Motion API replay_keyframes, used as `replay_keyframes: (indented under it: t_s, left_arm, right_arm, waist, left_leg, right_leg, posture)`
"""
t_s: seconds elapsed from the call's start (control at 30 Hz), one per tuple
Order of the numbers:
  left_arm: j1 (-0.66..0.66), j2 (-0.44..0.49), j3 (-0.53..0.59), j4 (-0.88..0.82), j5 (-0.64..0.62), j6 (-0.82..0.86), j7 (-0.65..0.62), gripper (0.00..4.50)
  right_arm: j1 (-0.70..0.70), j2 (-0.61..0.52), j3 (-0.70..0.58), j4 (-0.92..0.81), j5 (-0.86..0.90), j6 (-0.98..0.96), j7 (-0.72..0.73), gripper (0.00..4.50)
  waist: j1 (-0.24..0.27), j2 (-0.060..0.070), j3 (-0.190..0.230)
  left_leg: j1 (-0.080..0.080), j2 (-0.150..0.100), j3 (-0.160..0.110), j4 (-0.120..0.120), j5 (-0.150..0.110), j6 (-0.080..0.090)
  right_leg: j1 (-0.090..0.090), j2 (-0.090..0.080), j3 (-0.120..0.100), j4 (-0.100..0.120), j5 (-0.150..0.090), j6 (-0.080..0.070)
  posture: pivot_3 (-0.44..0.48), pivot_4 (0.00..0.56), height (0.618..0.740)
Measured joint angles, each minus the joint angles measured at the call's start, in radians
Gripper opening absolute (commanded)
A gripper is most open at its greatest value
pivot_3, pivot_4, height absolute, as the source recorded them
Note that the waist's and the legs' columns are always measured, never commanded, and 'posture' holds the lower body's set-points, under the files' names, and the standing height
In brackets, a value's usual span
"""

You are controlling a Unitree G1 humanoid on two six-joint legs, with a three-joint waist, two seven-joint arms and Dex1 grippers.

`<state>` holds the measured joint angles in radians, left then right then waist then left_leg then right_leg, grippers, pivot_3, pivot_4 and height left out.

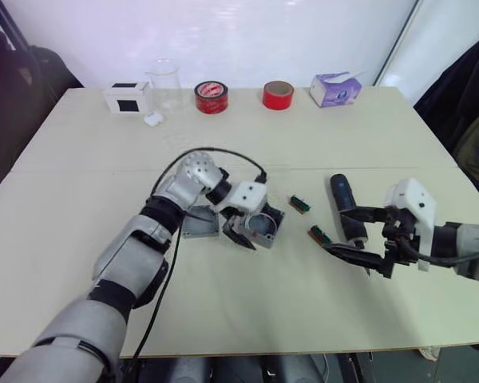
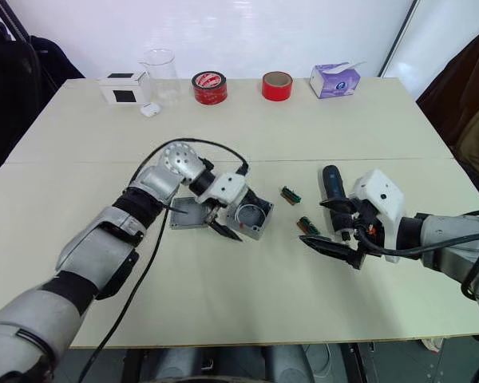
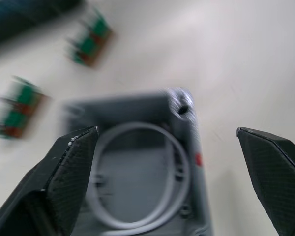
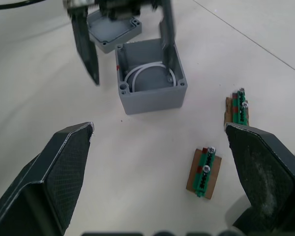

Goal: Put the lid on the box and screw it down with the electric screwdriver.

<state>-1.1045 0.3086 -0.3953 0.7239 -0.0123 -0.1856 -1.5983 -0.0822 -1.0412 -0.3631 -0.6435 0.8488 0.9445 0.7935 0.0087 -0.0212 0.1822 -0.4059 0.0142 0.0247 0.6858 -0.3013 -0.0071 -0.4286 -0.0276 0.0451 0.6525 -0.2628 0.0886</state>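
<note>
Pale cream table (image 1: 80, 183), a faint seam crossing its width. Plain white wall (image 1: 223, 40) close behind the far edge. Dark garment, possibly a jacket, hanging at far right (image 1: 463, 88); another dark shape at far left (image 2: 16, 88). Even, soft lighting, shadows weak. Strip of dark floor below the near edge (image 1: 455, 359).

box (image 3: 152, 167): blurred in the left wrist view between the left jaws, its near part cut off by the picture's edge.
lid (image 1: 199, 225): partly covered by the left arm, just behind the left jaws.
electric screwdriver (image 1: 345, 207): partly hidden behind the right jaws.
green-brown parts (image 3: 91, 42): blurred beyond the left jaws; detail unreadable.
</note>
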Motion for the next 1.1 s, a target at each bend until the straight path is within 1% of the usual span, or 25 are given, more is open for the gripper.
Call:
replay_keyframes:
  t_s: [0.1, 0.17, 0.27, 0.3, 0.37, 0.4, 0.43, 0.5, 0.63, 0.77, 0.87, 0.97, 1.1]
  left_arm:
    - [0.053, 0.080, 0.061, -0.178, -0.042, 0.133, 0.019, 4.44]
    - [0.121, 0.110, 0.118, -0.299, -0.073, 0.240, 0.082, 4.44]
    - [0.271, 0.122, 0.248, -0.524, -0.101, 0.495, 0.324, 4.44]
    - [0.323, 0.130, 0.286, -0.611, -0.102, 0.603, 0.411, 4.44]
    - [0.370, 0.137, 0.323, -0.704, -0.105, 0.728, 0.505, 4.44]
    - [0.394, 0.136, 0.346, -0.760, -0.105, 0.795, 0.558, 4.44]
    - [0.428, 0.121, 0.387, -0.845, -0.095, 0.899, 0.650, 4.44]
    - [0.475, 0.062, 0.458, -0.976, -0.063, 1.081, 0.828, 4.44]
    - [0.536, -0.017, 0.533, -1.118, -0.029, 1.285, 1.042, 4.44]
    - [0.612, -0.090, 0.566, -1.213, -0.023, 1.430, 1.169, 4.44]
    - [0.676, -0.129, 0.576, -1.242, -0.021, 1.497, 1.237, 4.44]
    - [0.698, -0.159, 0.591, -1.242, -0.020, 1.512, 1.298, 4.44]
    - [0.734, -0.170, 0.599, -1.227, -0.023, 1.488, 1.334, 4.44]
  right_arm:
    - [-0.023, 0.000, 0.011, 0.010, 0.000, 0.000, 0.008, 4.50]
    - [-0.051, 0.000, 0.029, 0.023, 0.000, 0.000, 0.013, 4.50]
    - [-0.125, 0.001, 0.097, 0.042, -0.005, -0.015, 0.034, 4.50]
    - [-0.152, 0.001, 0.125, 0.049, -0.011, -0.024, 0.042, 4.50]
    - [-0.170, 0.001, 0.151, 0.063, -0.021, -0.034, 0.051, 4.50]
    - [-0.182, 0.001, 0.165, 0.070, -0.025, -0.037, 0.059, 4.50]
    - [-0.206, 0.002, 0.191, 0.084, -0.031, -0.041, 0.070, 4.50]
    - [-0.242, 0.003, 0.223, 0.110, -0.046, -0.056, 0.090, 4.50]
    - [-0.266, 0.005, 0.258, 0.136, -0.063, -0.079, 0.120, 4.50]
    - [-0.282, 0.006, 0.275, 0.160, -0.082, -0.088, 0.143, 4.50]
    - [-0.292, 0.007, 0.281, 0.170, -0.090, -0.097, 0.157, 4.50]
    - [-0.301, 0.008, 0.283, 0.175, -0.092, -0.099, 0.160, 4.50]
    - [-0.306, 0.008, 0.283, 0.175, -0.092, -0.099, 0.160, 4.50]
  waist:
    - [-0.008, 0.001, 0.000]
    - [-0.013, 0.001, -0.001]
    - [-0.020, 0.001, -0.001]
    - [-0.021, 0.001, -0.001]
    - [-0.019, 0.001, -0.001]
    - [-0.017, 0.001, -0.001]
    - [-0.018, 0.001, -0.001]
    - [-0.016, 0.001, -0.001]
    - [-0.015, 0.001, -0.001]
    - [-0.015, 0.001, -0.001]
    - [-0.016, 0.001, -0.001]
    - [-0.015, 0.001, -0.001]
    - [-0.015, 0.001, -0.001]
  left_leg:
    - [0.000, 0.000, 0.000, 0.000, 0.000, 0.000]
    - [0.001, 0.000, 0.000, 0.000, 0.000, 0.000]
    - [0.000, 0.000, -0.001, 0.000, 0.000, 0.000]
    - [0.000, 0.000, -0.002, 0.000, 0.000, 0.000]
    - [0.000, 0.000, -0.002, 0.000, 0.000, 0.000]
    - [0.000, 0.000, -0.002, 0.001, 0.000, -0.001]
    - [0.000, 0.000, -0.002, 0.001, 0.000, -0.001]
    - [-0.001, 0.000, -0.002, 0.002, 0.000, -0.001]
    - [-0.001, 0.000, -0.002, 0.002, 0.000, -0.001]
    - [0.000, 0.000, -0.002, 0.002, 0.001, -0.001]
    - [0.000, 0.000, -0.002, 0.002, 0.001, -0.001]
    - [0.000, 0.000, -0.002, 0.002, 0.001, -0.002]
    - [0.000, 0.000, -0.002, 0.002, 0.001, -0.002]
  right_leg:
    - [0.000, 0.000, 0.000, 0.001, 0.000, 0.000]
    - [0.000, -0.001, 0.000, 0.002, 0.000, 0.000]
    - [0.000, -0.001, 0.000, 0.002, 0.000, 0.000]
    - [0.000, -0.001, 0.000, 0.002, 0.000, 0.000]
    - [0.000, -0.001, 0.000, 0.002, 0.000, 0.000]
    - [0.000, -0.002, -0.001, 0.002, 0.000, 0.000]
    - [0.000, -0.002, -0.001, 0.002, 0.000, 0.000]
    - [0.000, -0.003, -0.001, 0.002, 0.000, 0.001]
    - [0.000, -0.003, -0.001, 0.002, 0.000, 0.001]
    - [0.000, -0.003, -0.001, 0.003, 0.001, 0.001]
    - [0.000, -0.004, 0.000, 0.003, 0.001, 0.000]
    - [0.000, -0.004, -0.001, 0.004, 0.001, 0.000]
    - [0.000, -0.005, 0.000, 0.004, 0.001, 0.000]
  posture:
    - [0.000, 0.150, 0.740]
    - [0.000, 0.150, 0.740]
    - [0.000, 0.150, 0.740]
    - [0.000, 0.150, 0.740]
    - [0.000, 0.150, 0.740]
    - [0.000, 0.150, 0.740]
    - [0.000, 0.150, 0.740]
    - [0.000, 0.150, 0.740]
    - [0.000, 0.150, 0.740]
    - [0.000, 0.150, 0.740]
    - [0.000, 0.150, 0.740]
    - [0.000, 0.150, 0.740]
    - [0.000, 0.150, 0.740]
